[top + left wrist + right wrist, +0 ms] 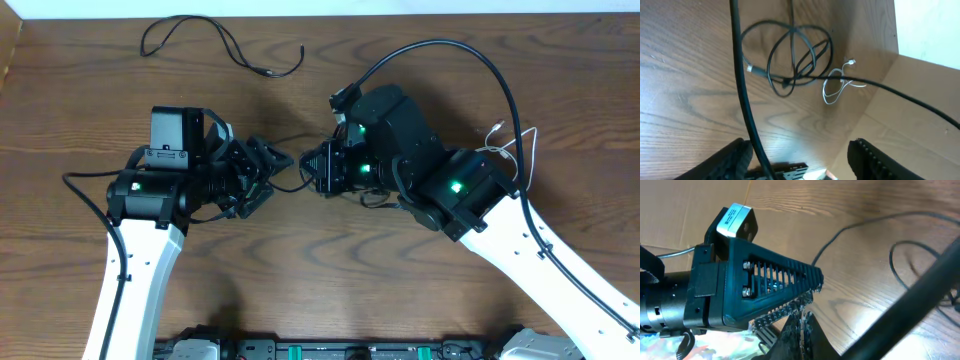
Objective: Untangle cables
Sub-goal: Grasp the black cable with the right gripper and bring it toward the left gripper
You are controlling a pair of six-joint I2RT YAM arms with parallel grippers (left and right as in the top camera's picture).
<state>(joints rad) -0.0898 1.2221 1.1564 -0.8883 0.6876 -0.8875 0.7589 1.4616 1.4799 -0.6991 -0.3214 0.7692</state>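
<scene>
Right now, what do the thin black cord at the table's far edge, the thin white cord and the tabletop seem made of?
Thin black cord: probably matte rubber or plastic sheathing; it lies in limp curves. Thin white cord: likely smooth plastic sheathing, loosely looped. Brown tabletop: wood or wood-look laminate, grain lines showing, slight sheen.

The place looks like a robotics lab or test bench, not a home. Two white robot arms, left [130, 285] and right [565, 270], reach over a bare wood-grain table [330, 270], and green status lights [456, 186] glow on their black housings. Black mounting hardware with green connectors [330, 351] lines the near edge. A plain white wall [320, 6] runs along the far side, with a tan cardboard-like panel [925, 85] standing at the table's edge. Thin cables [226, 45] lie loose on the wood.
</scene>
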